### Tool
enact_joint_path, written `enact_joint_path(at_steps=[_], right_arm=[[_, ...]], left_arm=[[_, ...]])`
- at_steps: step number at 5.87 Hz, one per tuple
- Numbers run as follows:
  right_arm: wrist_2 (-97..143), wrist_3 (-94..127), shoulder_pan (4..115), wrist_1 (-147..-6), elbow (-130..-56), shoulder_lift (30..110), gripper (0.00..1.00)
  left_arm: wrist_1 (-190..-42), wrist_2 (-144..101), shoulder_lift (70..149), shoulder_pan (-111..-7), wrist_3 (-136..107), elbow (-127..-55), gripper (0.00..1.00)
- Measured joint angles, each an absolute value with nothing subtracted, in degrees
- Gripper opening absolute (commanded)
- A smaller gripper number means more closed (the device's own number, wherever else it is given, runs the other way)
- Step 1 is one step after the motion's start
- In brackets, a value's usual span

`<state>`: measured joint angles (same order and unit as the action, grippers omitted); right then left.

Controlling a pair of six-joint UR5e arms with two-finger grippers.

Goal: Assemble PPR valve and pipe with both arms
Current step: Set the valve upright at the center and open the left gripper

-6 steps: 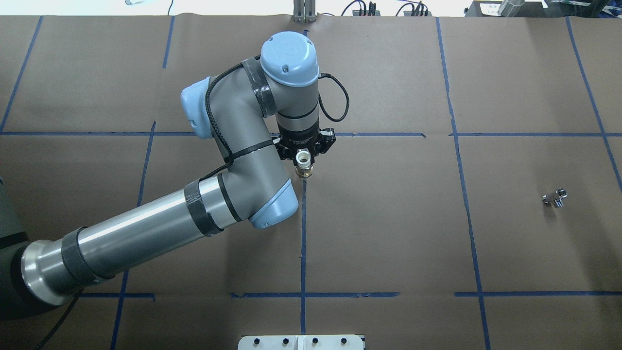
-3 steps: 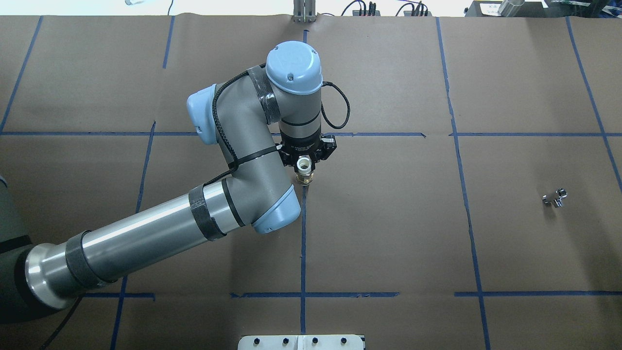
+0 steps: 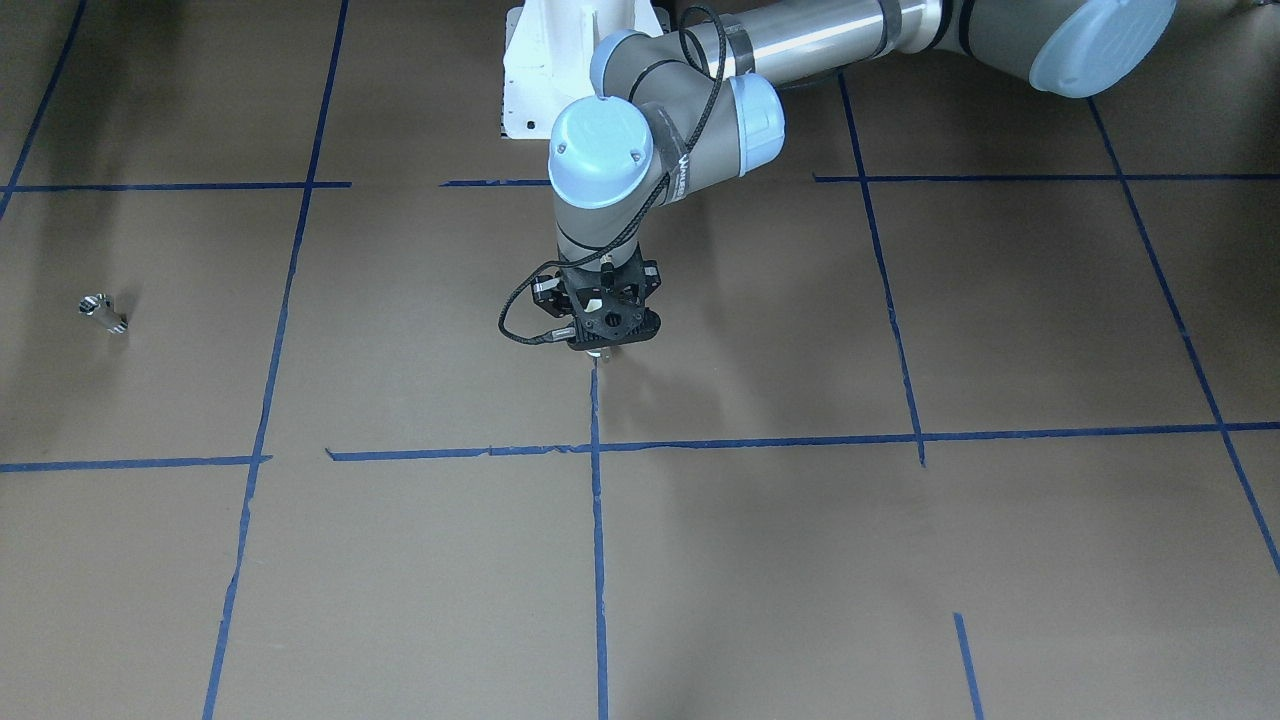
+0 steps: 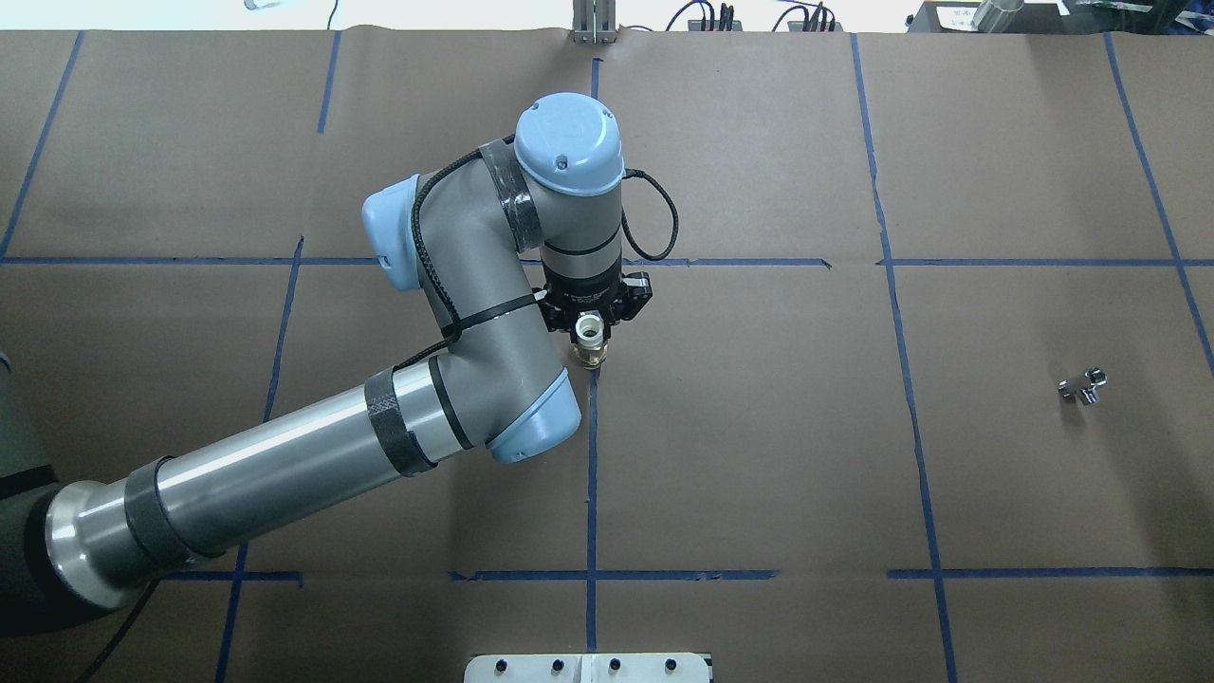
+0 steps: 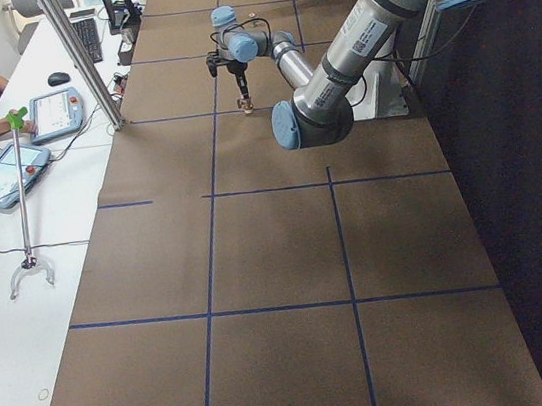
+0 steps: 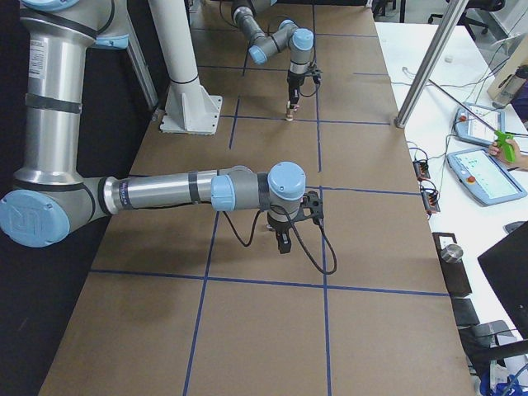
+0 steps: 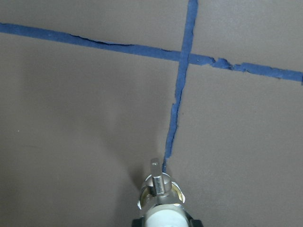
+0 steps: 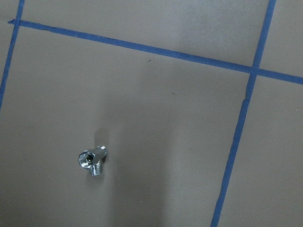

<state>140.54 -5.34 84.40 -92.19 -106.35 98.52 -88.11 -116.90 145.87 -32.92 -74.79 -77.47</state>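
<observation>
My left gripper [image 4: 590,327] is shut on the PPR valve [image 4: 589,343], held upright with its white end up and brass body below. It hangs just above the brown paper at the table's middle, over the end of a blue tape line. The left wrist view shows the valve [image 7: 160,195] and its small stem from above. The pipe [image 4: 1083,386], a small silver piece, lies alone at the far right, and shows in the right wrist view [image 8: 93,161] from high above. My right gripper [image 6: 283,242] shows only in the exterior right view, hanging high; I cannot tell if it is open.
Brown paper with a blue tape grid covers the table. The white pedestal [image 3: 560,70] stands at the robot's edge, mid-table. A side desk with tablets [image 5: 37,115], a metal post [image 5: 79,58] and a seated operator lies beyond the far edge.
My left gripper, with the valve in it, has shifted slightly toward the robot's side in the overhead view. The pipe has not moved.
</observation>
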Motion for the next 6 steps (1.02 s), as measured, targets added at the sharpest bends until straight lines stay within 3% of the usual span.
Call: enact_joint_path(at_steps=[2, 3, 6], right_arm=[[140.5, -5.3, 84.3, -92.2, -106.3, 98.5, 1.00], [140.5, -5.3, 84.3, -92.2, -106.3, 98.5, 1.00], [140.5, -3.1, 81.5, -92.0, -106.7, 97.0, 1.00]], left_arm=[[-88.2, -116.9, 145.8, -32.9, -74.6, -77.6, 0.85], [-89.0, -116.9, 145.4, -32.9, -74.7, -77.7, 0.95], [-93.7, -116.8, 142.4, -32.9, -76.4, -82.3, 0.96]])
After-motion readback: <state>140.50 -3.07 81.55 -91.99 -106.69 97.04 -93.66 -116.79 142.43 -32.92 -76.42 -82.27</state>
